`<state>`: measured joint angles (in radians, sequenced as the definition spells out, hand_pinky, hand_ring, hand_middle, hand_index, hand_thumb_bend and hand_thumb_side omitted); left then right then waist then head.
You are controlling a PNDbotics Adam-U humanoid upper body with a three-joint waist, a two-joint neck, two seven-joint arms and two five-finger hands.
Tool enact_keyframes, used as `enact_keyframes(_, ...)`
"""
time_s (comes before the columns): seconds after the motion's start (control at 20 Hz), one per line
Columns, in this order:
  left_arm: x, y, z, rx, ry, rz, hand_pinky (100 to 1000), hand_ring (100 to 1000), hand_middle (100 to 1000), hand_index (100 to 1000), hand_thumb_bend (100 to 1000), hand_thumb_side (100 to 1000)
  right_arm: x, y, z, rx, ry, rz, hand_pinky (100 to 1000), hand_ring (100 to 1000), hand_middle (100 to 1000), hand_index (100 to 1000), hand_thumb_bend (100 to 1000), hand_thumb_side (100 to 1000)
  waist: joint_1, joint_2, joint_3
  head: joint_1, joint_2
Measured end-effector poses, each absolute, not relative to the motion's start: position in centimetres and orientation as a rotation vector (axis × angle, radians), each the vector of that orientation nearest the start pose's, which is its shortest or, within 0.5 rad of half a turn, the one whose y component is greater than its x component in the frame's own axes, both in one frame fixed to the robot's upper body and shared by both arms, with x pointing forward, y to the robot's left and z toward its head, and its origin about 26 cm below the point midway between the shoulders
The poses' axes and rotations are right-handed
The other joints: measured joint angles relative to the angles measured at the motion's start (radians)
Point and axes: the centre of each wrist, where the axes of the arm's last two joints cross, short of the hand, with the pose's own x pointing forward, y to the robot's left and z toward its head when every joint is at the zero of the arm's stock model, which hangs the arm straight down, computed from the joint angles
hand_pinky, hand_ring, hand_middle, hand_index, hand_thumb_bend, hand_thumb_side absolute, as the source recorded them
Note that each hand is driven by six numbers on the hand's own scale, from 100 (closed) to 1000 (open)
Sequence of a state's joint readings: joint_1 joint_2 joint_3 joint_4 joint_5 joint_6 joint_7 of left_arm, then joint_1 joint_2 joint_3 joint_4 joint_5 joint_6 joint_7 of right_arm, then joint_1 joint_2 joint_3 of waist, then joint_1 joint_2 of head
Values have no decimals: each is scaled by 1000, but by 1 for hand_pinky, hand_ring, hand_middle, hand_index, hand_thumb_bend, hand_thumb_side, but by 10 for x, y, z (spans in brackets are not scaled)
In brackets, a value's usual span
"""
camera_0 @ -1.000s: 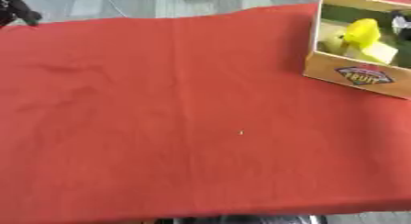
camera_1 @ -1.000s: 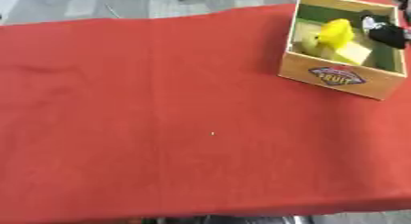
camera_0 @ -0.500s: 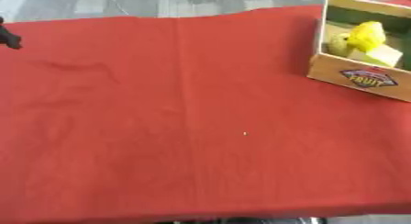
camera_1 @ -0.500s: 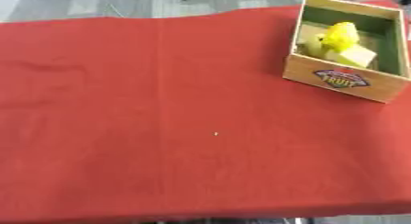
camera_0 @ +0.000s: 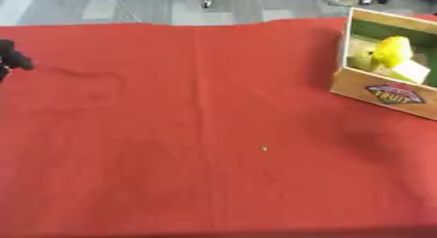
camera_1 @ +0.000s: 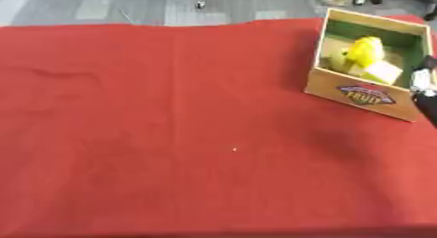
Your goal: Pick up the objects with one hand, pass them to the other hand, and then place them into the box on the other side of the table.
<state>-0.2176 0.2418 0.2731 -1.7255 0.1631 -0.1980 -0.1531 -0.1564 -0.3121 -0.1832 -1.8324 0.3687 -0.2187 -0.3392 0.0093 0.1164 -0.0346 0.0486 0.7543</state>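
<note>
Box (camera_1: 363, 93) of brown wood with a green lining sits at the upper right of the frame on the red-covered bench (camera_0: 170, 134), holding a yellow lumpy object (camera_1: 365, 50) whose long axis runs more across the frame, rising to the right. Left robot hand (camera_0: 10, 61) shows at the left edge and right robot hand (camera_1: 424, 88) at the right edge beside the box; I cannot tell the state of either.

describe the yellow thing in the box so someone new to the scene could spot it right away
Start from the red cloth covering the table and go to its far right corner, where a wooden box with a green lining stands. Inside is a rounded bright yellow object, taller and more vivid than the paler pieces beside it.
</note>
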Motion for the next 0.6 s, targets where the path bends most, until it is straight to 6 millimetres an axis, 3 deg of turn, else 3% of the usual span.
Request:
enact_keyframes(0.2,305,340,105,141,-2140,-53,750,533,519,680,238,852,280,-311,132,-708,-2264,54,719,858,483,801,100,742,-10,-44,0,31,9)
enact_keyframes(0.6,302,331,90,77,-2105,23,739,514,500,661,289,875,266,-306,114,-620,-2232,-39,695,821,439,760,100,743,-14,-49,-15,35,10)
